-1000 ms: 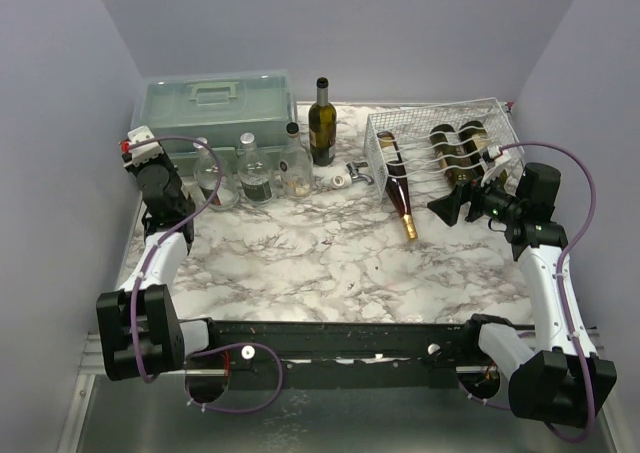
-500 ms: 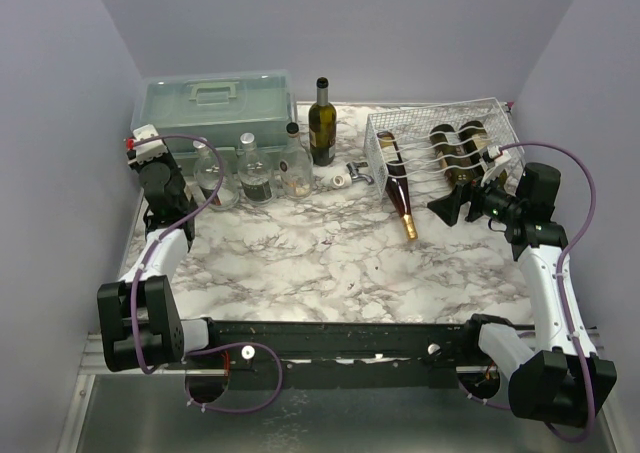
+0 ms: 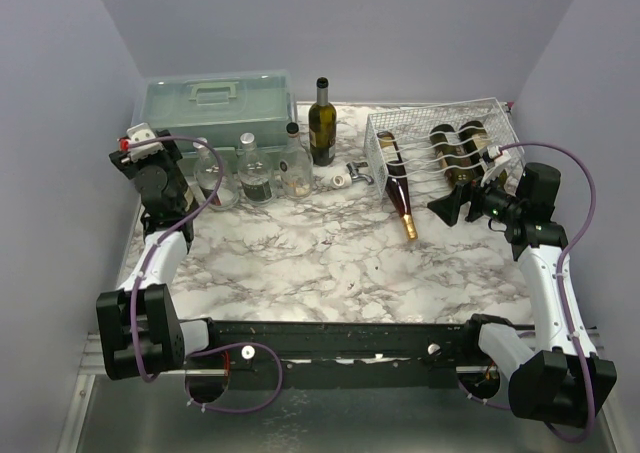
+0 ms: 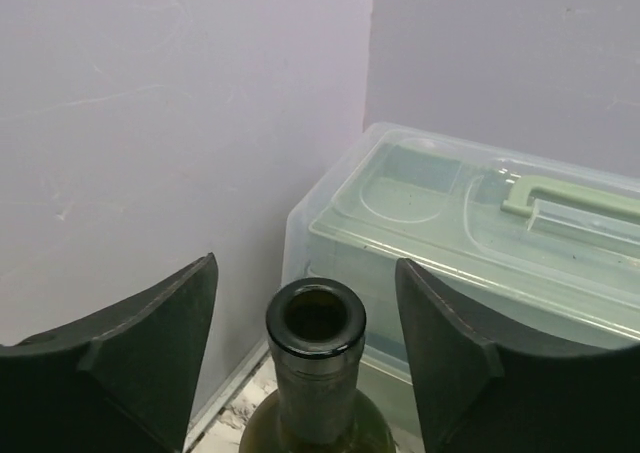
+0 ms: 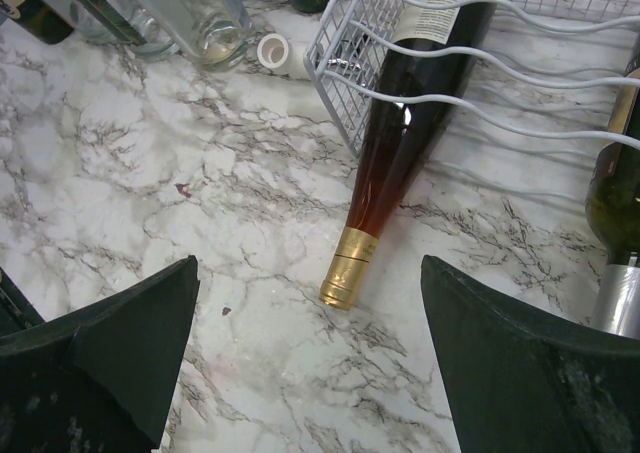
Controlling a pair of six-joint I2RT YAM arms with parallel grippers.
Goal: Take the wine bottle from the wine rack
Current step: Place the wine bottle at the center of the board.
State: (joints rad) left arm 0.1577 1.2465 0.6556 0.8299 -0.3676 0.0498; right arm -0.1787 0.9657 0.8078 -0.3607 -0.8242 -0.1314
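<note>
- Left release step: right jaws open, near wine bottle (image 5: 400, 163).
- Bottle lying in wine rack (image 5: 345, 23), neck out over worktop (image 3: 300, 253).
- Left jaws open astride green bottle (image 4: 315, 353).
- Next: back left jaws away from green bottle.

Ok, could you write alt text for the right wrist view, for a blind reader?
An amber wine bottle lies in the white wire wine rack, its gold-capped neck sticking out over the marble table, ahead of the open right gripper. Clear glass bottles stand upper left; a dark green bottle lies at the right.
</note>
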